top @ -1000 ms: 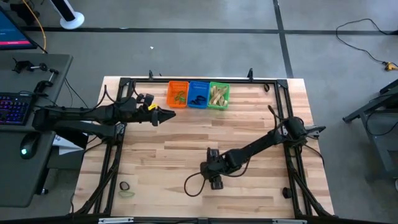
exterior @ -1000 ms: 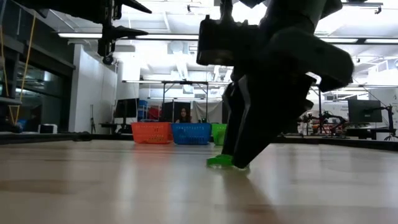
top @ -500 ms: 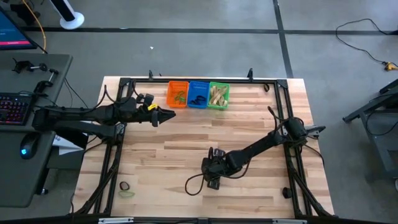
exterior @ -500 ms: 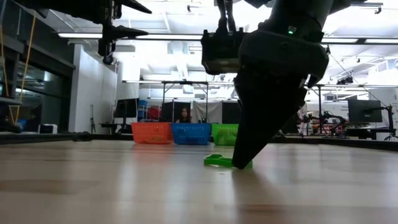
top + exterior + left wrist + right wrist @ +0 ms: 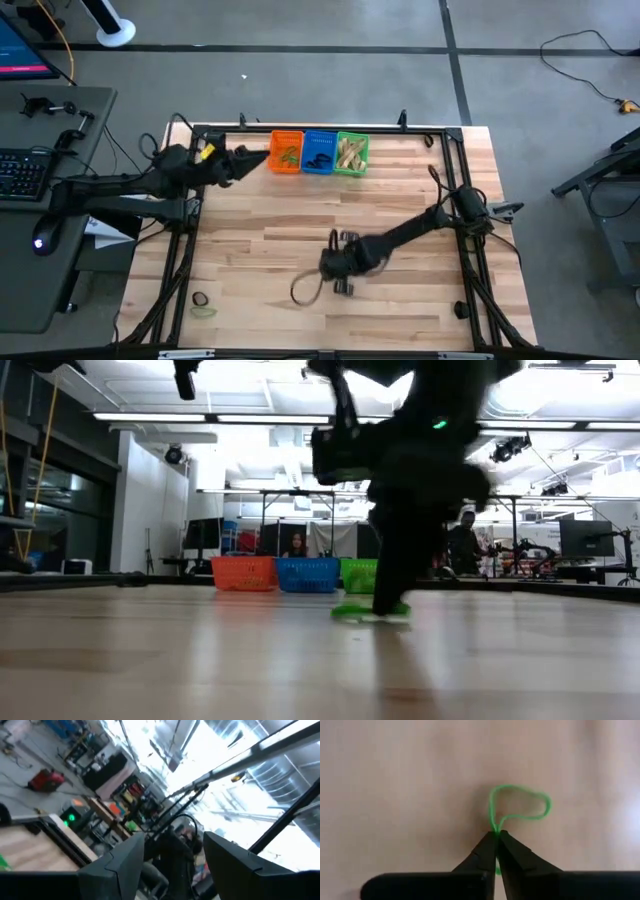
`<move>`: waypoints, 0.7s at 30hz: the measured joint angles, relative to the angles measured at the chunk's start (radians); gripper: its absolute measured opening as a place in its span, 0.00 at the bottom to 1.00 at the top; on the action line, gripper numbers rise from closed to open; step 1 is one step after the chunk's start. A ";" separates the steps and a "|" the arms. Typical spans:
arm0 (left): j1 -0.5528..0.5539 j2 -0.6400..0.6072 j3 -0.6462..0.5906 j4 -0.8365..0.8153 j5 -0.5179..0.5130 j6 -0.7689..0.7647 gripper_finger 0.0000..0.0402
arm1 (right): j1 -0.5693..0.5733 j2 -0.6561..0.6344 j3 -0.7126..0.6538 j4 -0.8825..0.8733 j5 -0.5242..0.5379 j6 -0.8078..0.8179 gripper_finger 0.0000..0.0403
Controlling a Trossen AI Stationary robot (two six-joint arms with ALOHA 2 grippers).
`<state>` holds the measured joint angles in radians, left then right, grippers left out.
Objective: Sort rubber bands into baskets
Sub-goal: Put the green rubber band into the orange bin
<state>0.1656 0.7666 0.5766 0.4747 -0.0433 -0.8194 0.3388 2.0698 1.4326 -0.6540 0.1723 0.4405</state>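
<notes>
A green rubber band [image 5: 520, 802] lies on the wooden table near its middle, and also shows in the low view [image 5: 365, 611]. My right gripper [image 5: 496, 834] stands over it, pointing down, shut on it [image 5: 335, 268]. The orange basket [image 5: 286, 151], blue basket [image 5: 319, 151] and green basket [image 5: 351, 152] stand in a row at the far edge, each with bands inside. My left gripper [image 5: 262, 158] hangs open above the table, just left of the orange basket, with nothing between its fingers [image 5: 172, 855]. My right gripper pinches the green rubber band between its two fingertips where the loop's two strands run together [image 5: 495, 826]. The fingers come from above, pointing down. The rest of the loop lies flat and slack on the table beyond the fingertips.
Two loose rubber bands, one black [image 5: 200, 299] and one green [image 5: 205, 312], lie at the table's near left corner. A black cable loop [image 5: 303, 288] hangs beside my right wrist. A black frame [image 5: 440, 135] runs along the table's edges.
My left gripper has risen and drawn back toward the table's far left, tipping upward. My right gripper has shifted a little toward the far side, and its wrist has turned over the green band.
</notes>
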 joint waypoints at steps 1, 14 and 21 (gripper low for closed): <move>0.010 -0.011 0.000 -0.003 0.000 0.002 0.49 | -0.017 -0.003 0.021 -0.027 0.031 -0.034 0.01; 0.050 -0.116 0.000 0.036 -0.001 0.005 0.49 | -0.362 -0.039 0.225 0.219 0.141 -0.330 0.00; 0.047 -0.119 0.000 0.022 0.000 0.005 0.49 | -0.538 -0.008 0.226 0.405 0.010 -0.299 0.00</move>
<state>0.2127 0.6479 0.5762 0.4969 -0.0433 -0.8143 -0.1990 2.0618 1.6585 -0.2486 0.1825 0.1419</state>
